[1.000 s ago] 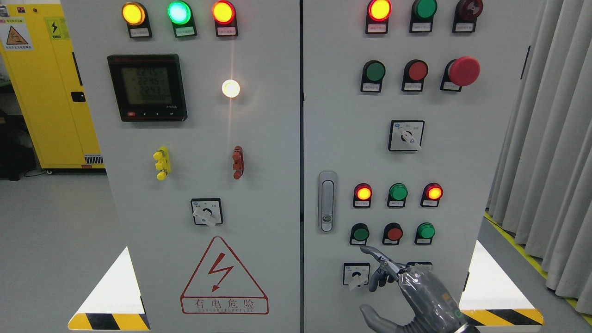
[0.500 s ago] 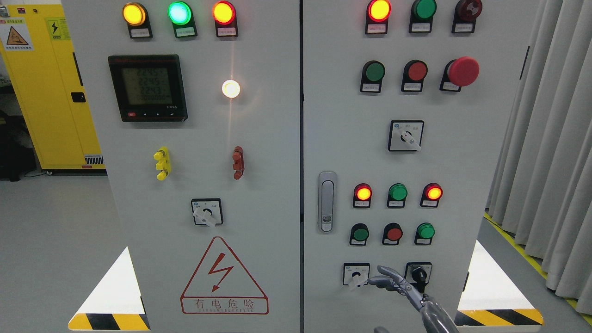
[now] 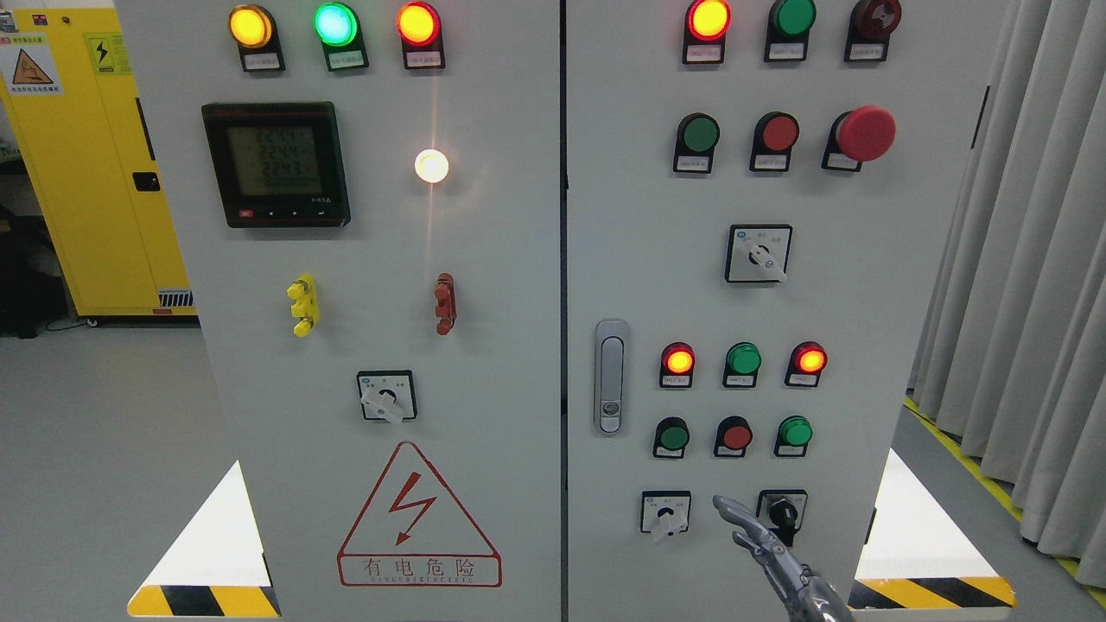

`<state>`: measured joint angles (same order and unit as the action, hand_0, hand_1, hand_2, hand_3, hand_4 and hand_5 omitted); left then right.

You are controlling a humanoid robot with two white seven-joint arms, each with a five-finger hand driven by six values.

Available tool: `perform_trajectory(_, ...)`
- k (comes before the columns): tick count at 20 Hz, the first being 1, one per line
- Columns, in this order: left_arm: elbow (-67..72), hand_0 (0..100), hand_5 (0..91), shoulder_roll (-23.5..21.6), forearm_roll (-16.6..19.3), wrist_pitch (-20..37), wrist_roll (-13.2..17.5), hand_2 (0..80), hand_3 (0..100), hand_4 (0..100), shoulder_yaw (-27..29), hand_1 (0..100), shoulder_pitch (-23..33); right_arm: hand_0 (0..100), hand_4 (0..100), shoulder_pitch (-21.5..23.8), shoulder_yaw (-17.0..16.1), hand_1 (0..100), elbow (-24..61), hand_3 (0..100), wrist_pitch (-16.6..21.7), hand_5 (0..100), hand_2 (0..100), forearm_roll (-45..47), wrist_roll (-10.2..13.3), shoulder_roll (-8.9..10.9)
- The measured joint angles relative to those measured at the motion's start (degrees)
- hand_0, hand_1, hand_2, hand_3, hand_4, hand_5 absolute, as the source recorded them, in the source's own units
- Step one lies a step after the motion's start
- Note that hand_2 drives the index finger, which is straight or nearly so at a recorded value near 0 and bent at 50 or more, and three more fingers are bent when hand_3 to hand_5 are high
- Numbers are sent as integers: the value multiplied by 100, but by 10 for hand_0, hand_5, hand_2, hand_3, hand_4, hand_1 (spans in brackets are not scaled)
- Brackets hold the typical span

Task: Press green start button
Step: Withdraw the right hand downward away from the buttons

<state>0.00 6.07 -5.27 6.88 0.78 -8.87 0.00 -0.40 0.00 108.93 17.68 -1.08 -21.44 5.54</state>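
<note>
Currently, right hand (image 3: 769, 544): it is seen at the bottom edge, right of the middle, with one finger (image 3: 730, 508) stretched out and pointing up and to the left. Nothing is held. The other fingers are mostly hidden below the frame, so how far they are curled cannot be told.
Left hand: it is not seen in the head view.
Fingertip position: it is placed between the white selector switch (image 3: 665, 514) and the black key switch (image 3: 784, 511), in the lowest row of the right door. Whether the panel is touched cannot be told.
Green start button (image 3: 672, 436): it is judged to be the dark green button at the left end of the row above, beside the red button (image 3: 735, 435). A brighter green button (image 3: 794, 431) is at the right end of the same row, and the small labels cannot be read, so this choice is only a judgement.
Key relation: the target lies above and to the left of the fingertip, near but apart. The long axis of the finger is already directed roughly to that side.
Nearer hand: only the right one is in reach, as far as is shown.
Next move: a short lift up and leftward is probably needed, then a push straight into the panel.
Risk: the red button could be pressed by mistake.
</note>
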Motion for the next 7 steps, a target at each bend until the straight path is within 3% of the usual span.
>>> perform_trajectory(7,0,120,0,0,0,-28,0,0,0,0,0,556,0,442,119,28,0,576,39,0,-52,0,0,79,-140,-24)
